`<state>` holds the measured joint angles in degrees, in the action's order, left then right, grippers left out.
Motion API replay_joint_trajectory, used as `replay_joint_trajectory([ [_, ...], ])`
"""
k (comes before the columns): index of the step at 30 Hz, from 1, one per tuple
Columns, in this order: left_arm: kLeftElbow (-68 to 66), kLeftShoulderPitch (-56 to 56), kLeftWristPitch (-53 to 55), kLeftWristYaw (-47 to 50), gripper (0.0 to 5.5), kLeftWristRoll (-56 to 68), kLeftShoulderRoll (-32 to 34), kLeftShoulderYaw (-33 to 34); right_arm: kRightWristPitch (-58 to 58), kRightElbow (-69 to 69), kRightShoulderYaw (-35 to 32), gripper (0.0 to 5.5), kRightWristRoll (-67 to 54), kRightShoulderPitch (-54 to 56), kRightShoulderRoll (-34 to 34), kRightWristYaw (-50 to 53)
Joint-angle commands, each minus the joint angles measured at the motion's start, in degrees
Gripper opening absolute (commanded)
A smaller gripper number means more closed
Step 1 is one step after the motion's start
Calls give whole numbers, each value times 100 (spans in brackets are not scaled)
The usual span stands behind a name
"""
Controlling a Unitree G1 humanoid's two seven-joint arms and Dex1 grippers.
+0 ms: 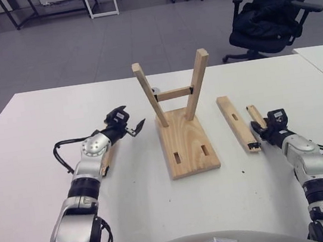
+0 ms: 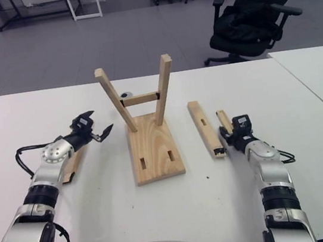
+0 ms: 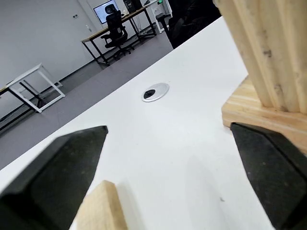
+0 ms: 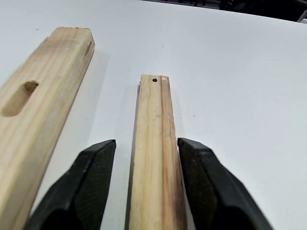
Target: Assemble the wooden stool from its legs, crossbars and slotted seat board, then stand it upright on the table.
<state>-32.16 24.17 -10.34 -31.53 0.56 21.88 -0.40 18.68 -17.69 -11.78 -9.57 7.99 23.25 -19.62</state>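
The slotted seat board point(image 1: 187, 144) lies flat mid-table. Two legs point(image 1: 149, 95) stand in its far slots, joined by a crossbar point(image 1: 174, 93). Its two near slots hold nothing. To the board's right a loose leg point(image 1: 237, 124) lies flat, and beside it a short crossbar point(image 1: 255, 114). My right gripper point(image 4: 146, 187) is open, its fingers point(image 4: 86, 182) straddling the near end of that crossbar point(image 4: 153, 134) on the table. Left of the board my left gripper point(image 1: 133, 125) hovers open and holds nothing. Another wooden piece point(image 1: 107, 157) lies under the left forearm.
A round metal grommet point(image 1: 156, 90) is set in the table behind the standing legs. The white tabletop point(image 1: 42, 131) has free room at the left and front. A black office chair point(image 1: 272, 9) stands on the floor beyond the far right corner.
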Motion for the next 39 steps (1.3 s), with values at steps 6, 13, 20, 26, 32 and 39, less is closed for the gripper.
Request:
replay_joint_trajectory([
  [6, 2250, 220, 1533, 760, 473, 1337, 82, 1246, 423, 42, -197, 133, -216, -229, -91, 227],
  [13, 4349, 1635, 4125, 1103, 473, 5970, -831, 1755, -945, 2521, 71, 132, -49, 1383, 359, 95],
  [20, 4386, 1894, 4984, 1710, 473, 7155, -1455, 1256, -1275, 3526, 1978, 132, 441, 2662, -459, -304],
  [26, 4394, 1766, 5010, 1832, 453, 7101, -1458, 1220, -1402, 3560, 2157, 132, 527, 2485, -608, -429],
  [32, 4182, 1730, 4883, 2062, 360, 6899, -1571, 1233, -1659, 3286, 2417, 132, 1049, 2302, -521, -495],
  [39, 4172, 1455, 5175, 2279, 236, 7011, -1508, 1268, -1603, 3371, 2385, 132, 1253, 2076, -595, -427],
])
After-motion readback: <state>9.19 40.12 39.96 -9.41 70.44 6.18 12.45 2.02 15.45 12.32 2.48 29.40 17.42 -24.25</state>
